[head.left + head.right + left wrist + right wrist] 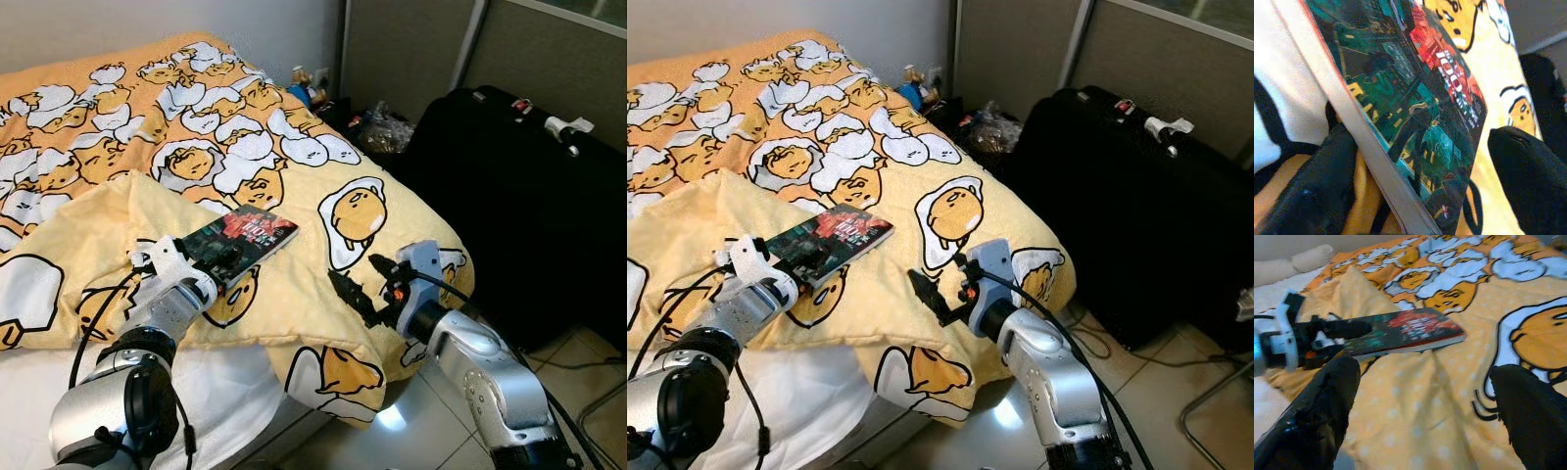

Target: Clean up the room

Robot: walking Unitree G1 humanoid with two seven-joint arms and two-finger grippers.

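A paperback book (240, 240) with a dark green and red cover lies on the yellow egg-print blanket (294, 304) near the bed's front edge. My left gripper (221, 260) is open at the book's near end. One finger (1317, 181) sits under the book's edge and the other (1528, 181) stands off above the cover. To the right of the book, my right gripper (364, 282) hovers open just over the blanket by the bed's front right corner, with nothing between its fingers (1322, 406). The right wrist view looks across at the book (1400, 333) and the left gripper (1327, 340).
A big black suitcase (529, 196) stands right of the bed. Bags and small clutter (377, 127) lie on the floor by the far wall, and small toys (304, 88) sit at the bed's far corner. White sheet (225, 392) shows under the blanket; tiled floor (431, 421) lies below.
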